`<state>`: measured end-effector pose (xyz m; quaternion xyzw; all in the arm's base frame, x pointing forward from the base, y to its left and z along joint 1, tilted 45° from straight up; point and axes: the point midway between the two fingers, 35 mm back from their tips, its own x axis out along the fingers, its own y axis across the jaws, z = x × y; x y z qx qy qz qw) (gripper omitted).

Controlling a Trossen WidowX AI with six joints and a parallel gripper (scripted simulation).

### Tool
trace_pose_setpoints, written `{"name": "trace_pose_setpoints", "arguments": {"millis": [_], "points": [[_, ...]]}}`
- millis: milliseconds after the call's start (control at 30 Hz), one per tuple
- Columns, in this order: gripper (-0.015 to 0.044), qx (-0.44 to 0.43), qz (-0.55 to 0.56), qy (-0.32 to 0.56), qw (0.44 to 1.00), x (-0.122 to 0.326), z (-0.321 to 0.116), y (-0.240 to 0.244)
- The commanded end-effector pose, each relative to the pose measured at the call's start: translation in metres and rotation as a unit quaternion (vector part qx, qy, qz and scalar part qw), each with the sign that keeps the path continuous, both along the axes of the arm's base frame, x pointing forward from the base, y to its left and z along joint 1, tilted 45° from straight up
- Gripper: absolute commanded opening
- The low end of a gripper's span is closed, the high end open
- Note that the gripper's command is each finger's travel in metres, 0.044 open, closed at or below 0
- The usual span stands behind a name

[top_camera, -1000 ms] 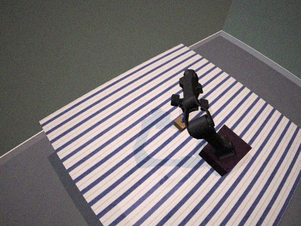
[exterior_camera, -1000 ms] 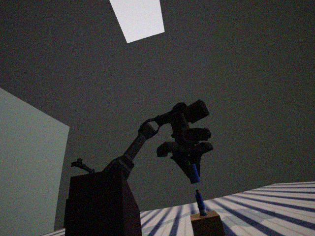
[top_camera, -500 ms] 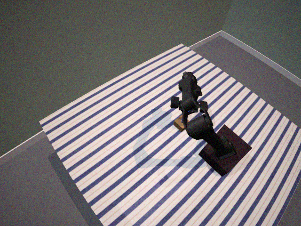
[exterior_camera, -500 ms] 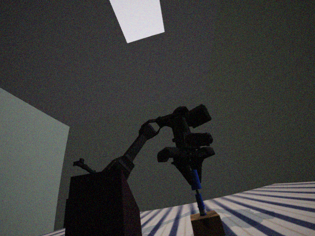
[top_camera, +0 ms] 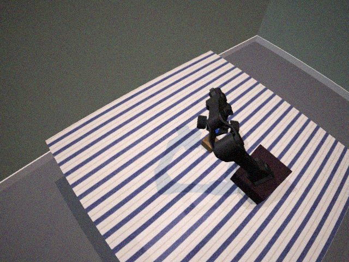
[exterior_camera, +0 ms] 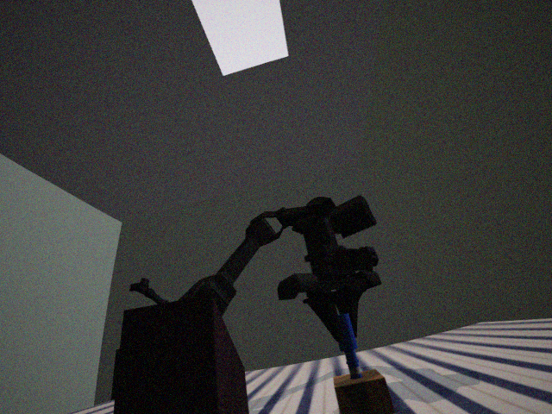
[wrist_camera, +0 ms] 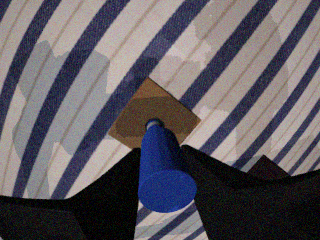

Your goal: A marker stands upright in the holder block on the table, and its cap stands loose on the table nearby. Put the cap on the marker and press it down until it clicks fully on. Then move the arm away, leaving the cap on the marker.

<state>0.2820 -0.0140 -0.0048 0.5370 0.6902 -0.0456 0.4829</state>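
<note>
Blue cap in my claw, lined up on the marker below.

My claw (wrist_camera: 160,180) is clamped on the blue cylindrical plastic cap (wrist_camera: 162,170), whose long axis runs toward 12 o'clock in the wrist view, straight onto the slim blue marker (exterior_camera: 353,365) standing upright in the tan wooden holder block (wrist_camera: 155,120) on the blue-striped table (top_camera: 140,126). In the exterior view the cap leans slightly off plumb, its lower end over the marker's tip; I judge it started but not clicked home, so my push should follow that axis downward.

Matte black jointed arm (exterior_camera: 241,260) on dark maroon base block (top_camera: 260,174)
</note>
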Motion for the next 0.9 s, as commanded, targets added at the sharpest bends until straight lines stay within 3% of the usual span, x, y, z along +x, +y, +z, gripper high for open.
{"name": "trace_pose_setpoints", "arguments": {"millis": [0,533,867], "points": [[0.0000,0.003,-0.003,-0.001,1.000,0.0010,-0.0046,0.0060],[0.0000,0.003,-0.002,-0.001,1.000,0.0006,-0.0114,0.0136],[0.0263,0.001,0.000,-0.001,1.000,0.0001,-0.0113,0.0127]]}}
